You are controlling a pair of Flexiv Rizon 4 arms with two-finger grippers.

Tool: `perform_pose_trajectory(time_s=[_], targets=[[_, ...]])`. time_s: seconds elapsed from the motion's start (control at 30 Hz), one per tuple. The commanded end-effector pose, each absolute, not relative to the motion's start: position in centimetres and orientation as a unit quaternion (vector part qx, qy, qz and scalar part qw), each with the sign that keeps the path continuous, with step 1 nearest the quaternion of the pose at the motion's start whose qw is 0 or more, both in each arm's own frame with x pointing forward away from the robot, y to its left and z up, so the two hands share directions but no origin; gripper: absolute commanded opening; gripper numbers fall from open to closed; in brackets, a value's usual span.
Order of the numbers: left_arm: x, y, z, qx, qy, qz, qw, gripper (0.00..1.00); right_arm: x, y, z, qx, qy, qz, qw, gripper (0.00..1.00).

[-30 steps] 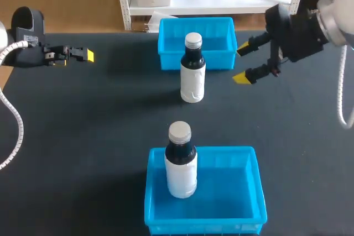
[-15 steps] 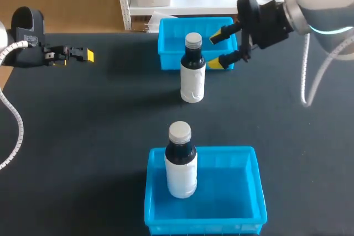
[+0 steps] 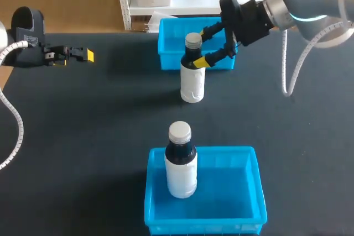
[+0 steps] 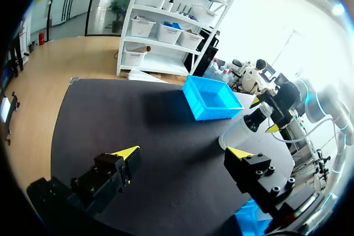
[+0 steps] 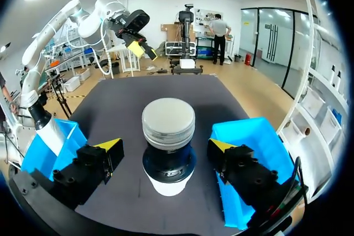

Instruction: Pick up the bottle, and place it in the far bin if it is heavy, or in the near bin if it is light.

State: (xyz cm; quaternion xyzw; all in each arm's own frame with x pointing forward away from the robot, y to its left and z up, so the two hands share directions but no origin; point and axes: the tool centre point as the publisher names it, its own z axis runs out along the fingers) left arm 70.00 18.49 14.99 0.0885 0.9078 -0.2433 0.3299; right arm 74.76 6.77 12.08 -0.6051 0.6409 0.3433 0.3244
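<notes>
A bottle [image 3: 192,75] with a white label, dark shoulder and silver cap stands upright on the black table, just in front of the blue far bin [image 3: 170,59]. My right gripper [image 3: 203,47] is open, its yellow tips on either side of the bottle's neck. In the right wrist view the bottle [image 5: 168,153] sits between the fingers [image 5: 108,150] with a gap on each side. My left gripper [image 3: 84,54] is open at the table's far left, with nothing in it; in its own wrist view the left gripper [image 4: 182,156] faces the bottle [image 4: 239,132] from well away.
A blue near bin [image 3: 232,189] at the table's front edge holds a second, similar bottle [image 3: 181,164] standing upright. Bare black tabletop lies between the two bins and out to the left.
My right arm has swung left from beside the far bin to the bottle, and its open fingers now straddle the neck. The left arm and both bottles have not moved.
</notes>
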Motion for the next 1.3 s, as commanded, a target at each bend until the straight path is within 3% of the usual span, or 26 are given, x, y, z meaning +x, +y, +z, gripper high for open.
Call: perform_pose_trajectory(time_s=[0.03, 0.73, 1.0, 1.17, 1.27, 1.3], targets=[[70.0, 18.5, 15.0, 0.088, 0.908, -0.243, 0.330, 1.00, 75.4, 7.1, 11.7, -0.609, 0.633, 0.357, 0.317, 1.00], [70.0, 18.5, 15.0, 0.088, 0.908, -0.243, 0.330, 1.00, 75.4, 8.2, 12.0, -0.616, 0.618, 0.373, 0.316, 1.00], [70.0, 18.5, 15.0, 0.088, 0.908, -0.243, 0.330, 1.00, 75.2, 8.4, 11.9, -0.617, 0.618, 0.372, 0.313, 0.51], [70.0, 18.5, 15.0, 0.088, 0.908, -0.243, 0.330, 1.00, 75.1, 8.4, 11.8, -0.617, 0.620, 0.371, 0.311, 0.43], [70.0, 18.5, 15.0, 0.088, 0.908, -0.243, 0.330, 1.00, 75.0, 8.4, 11.8, -0.618, 0.620, 0.370, 0.311, 0.28], [70.0, 18.5, 15.0, 0.088, 0.908, -0.243, 0.330, 1.00, 75.0, 8.3, 11.9, -0.618, 0.620, 0.370, 0.312, 0.16]])
